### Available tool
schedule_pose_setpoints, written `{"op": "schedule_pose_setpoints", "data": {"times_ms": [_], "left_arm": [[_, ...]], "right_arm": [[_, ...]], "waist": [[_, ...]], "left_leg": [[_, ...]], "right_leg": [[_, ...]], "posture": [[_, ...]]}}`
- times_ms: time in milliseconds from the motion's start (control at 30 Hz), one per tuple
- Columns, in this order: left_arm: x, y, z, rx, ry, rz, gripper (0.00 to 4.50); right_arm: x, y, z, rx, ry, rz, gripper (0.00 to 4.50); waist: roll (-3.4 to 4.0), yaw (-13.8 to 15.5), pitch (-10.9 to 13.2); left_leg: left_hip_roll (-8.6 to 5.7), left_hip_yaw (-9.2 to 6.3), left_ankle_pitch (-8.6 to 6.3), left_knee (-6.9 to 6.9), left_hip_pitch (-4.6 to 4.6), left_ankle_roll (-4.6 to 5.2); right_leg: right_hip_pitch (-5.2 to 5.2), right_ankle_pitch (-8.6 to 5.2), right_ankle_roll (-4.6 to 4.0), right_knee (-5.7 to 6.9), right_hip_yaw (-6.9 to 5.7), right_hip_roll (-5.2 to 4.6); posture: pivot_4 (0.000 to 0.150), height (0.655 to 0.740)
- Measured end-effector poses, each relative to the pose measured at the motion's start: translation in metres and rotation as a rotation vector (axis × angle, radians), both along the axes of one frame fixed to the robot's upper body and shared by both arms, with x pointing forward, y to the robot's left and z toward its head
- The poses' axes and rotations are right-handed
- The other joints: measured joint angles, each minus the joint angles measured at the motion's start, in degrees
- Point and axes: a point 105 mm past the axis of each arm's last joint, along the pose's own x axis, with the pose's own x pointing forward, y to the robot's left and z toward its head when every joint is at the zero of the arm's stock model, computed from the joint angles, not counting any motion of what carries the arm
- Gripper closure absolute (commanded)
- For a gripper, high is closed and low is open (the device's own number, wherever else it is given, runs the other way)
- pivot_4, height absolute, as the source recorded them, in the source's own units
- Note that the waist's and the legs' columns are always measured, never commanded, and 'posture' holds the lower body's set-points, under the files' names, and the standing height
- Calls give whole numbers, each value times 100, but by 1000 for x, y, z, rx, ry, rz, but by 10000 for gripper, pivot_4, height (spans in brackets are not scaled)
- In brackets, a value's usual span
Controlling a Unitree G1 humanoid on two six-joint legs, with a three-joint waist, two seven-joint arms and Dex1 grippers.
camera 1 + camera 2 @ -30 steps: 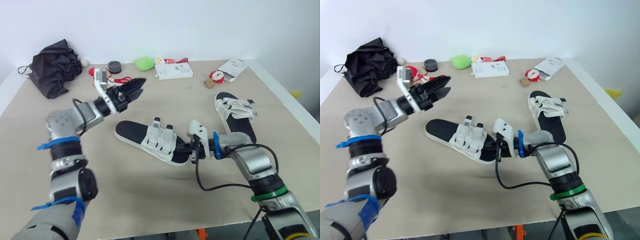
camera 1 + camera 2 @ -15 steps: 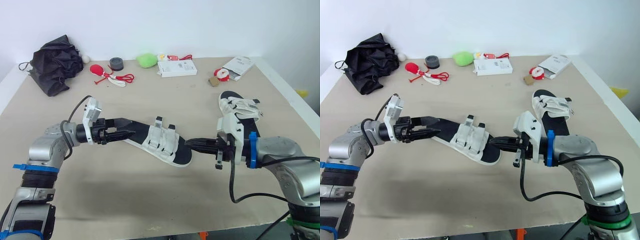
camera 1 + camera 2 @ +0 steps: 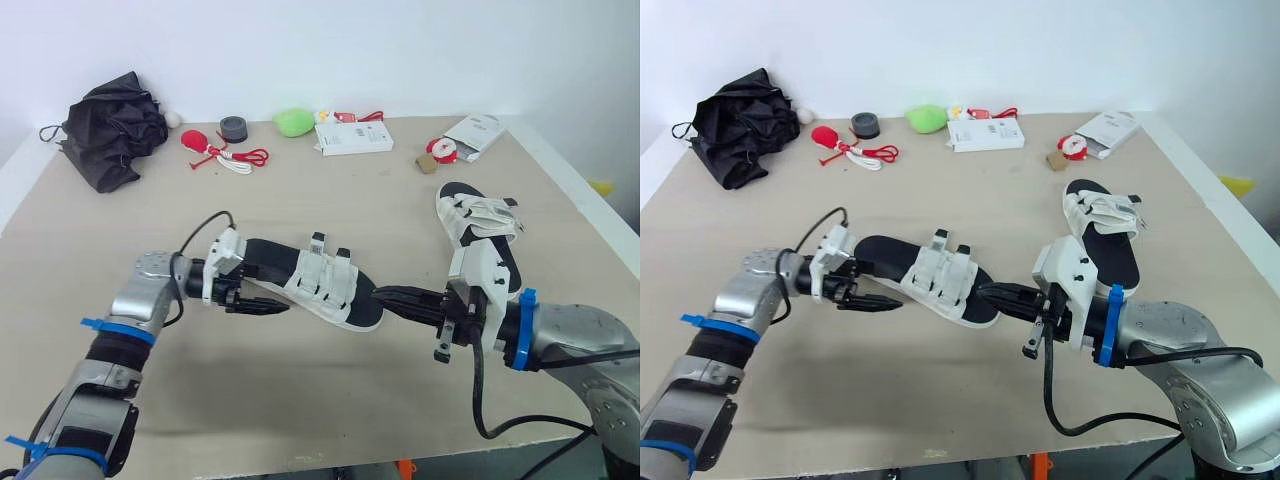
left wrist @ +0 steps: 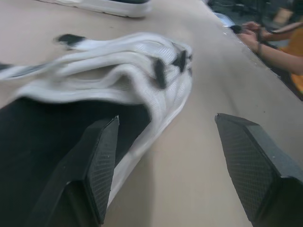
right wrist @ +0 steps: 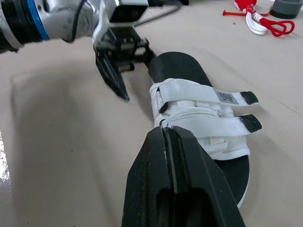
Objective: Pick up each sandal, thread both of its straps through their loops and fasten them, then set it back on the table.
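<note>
Left gripper [image 3: 266, 301] has dropped beside the near sandal [image 3: 322, 284] on beige table [image 3: 300, 410].

Head cam's two eyes sit high at the near edge of the beige table [image 3: 330, 400], looking down and forward across all of it. Left wrist cam's jammed right up against the white-strapped black-soled sandal [image 4: 123, 85]; right wrist cam views that sandal from slightly farther back.
</note>
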Motion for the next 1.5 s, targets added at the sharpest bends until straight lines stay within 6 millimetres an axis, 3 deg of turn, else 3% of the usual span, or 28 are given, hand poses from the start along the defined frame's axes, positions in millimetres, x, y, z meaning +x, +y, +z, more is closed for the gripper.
{"op": "schedule_pose_setpoints", "data": {"times_ms": [133, 167, 300, 433, 633, 800, 933, 1033, 1067, 1233, 1333, 1433, 1500], "left_arm": [[-1, -10, -3, 23, -24, -55, 11593], [-1, -13, -4, 21, -21, -67, 13936], [-3, -20, -6, 7, -4, -92, 26981], [-3, -21, -8, 1, 6, -89, 44461], [3, -23, -9, -32, 25, -17, 44801], [45, -16, -1, -147, 70, 400, 44801], [82, 19, 8, -176, 36, 803, 44801], [106, 81, 21, -230, -9, 1239, 44801], [108, 102, 23, -243, -18, 1364, 44801], [99, 136, 14, -235, -24, 1597, 44801], [95, 136, 12, -237, -23, 1637, 44801], [93, 134, 12, -237, -21, 1651, 44801], [93, 132, 12, -239, -17, 1652, 38612]], "right_arm": [[0, 1, -1, 0, 6, -5, 45000], [1, 1, -1, 0, 8, -9, 45000], [1, 2, -2, -1, 12, -11, 45000], [1, 3, -3, -5, 12, -14, 45000], [2, 5, -2, -2, 0, 1, 45000], [7, 11, 4, 5, -35, 33, 45000], [14, 21, 7, 26, -54, 62, 45000], [20, 30, 6, 31, -56, 105, 45000], [21, 32, 5, 31, -54, 123, 45000], [27, 47, 18, 50, -102, 221, 45000], [33, 54, 26, 51, -138, 250, 45000], [36, 55, 22, 43, -131, 252, 45000], [38, 56, 20, 44, -126, 249, 45000]], "waist": [[0, -1, 0], [0, 0, 0], [0, -2, 0], [0, -2, 0], [1, -2, 0], [0, -7, 0], [0, -34, 0], [0, -59, 0], [0, -54, 0], [-1, -1, 0], [-3, 21, -1], [-3, 20, -1], [-3, 19, -1]], "left_leg": [[0, -1, -1, 0, 1, 2], [-1, -1, -1, 4, 1, 2], [0, 0, -1, 8, 1, 2], [1, -2, -1, 8, 3, 3], [1, 0, -1, 22, 6, 3], [18, -2, -1, 67, 4, 6], [45, 4, 0, 82, 9, 8], [69, 7, 1, 83, 13, 9], [71, 4, 1, 83, 11, 9], [65, 12, 0, 84, 7, 8], [58, 10, 1, 86, 7, 7], [55, 14, 1, 86, 7, 7], [55, 13, 1, 86, 8, 7]], "right_leg": [[1, 0, 0, 2, 0, 1], [2, 0, 0, 4, 0, 1], [3, 1, 1, 5, 1, 1], [3, 1, 0, 10, 0, 4], [8, 5, 4, 16, 5, 2], [12, 22, 7, 35, 6, 19], [12, 48, -4, 36, 17, 49], [10, 61, -16, 35, 22, 76], [9, 61, -18, 35, 19, 79], [8, 66, -25, 33, 24, 69], [11, 68, -25, 34, 18, 60], [11, 70, -28, 34, 22, 57], [11, 70, -27, 35, 21, 57]], "posture": [[1500, 7400], [1500, 7400], [1500, 7400], [1500, 7400], [1500, 7400], [1500, 7400], [1500, 7400], [1500, 7400], [1500, 7400], [1500, 7400], [1500, 7400], [1500, 7400], [1500, 7400]]}}
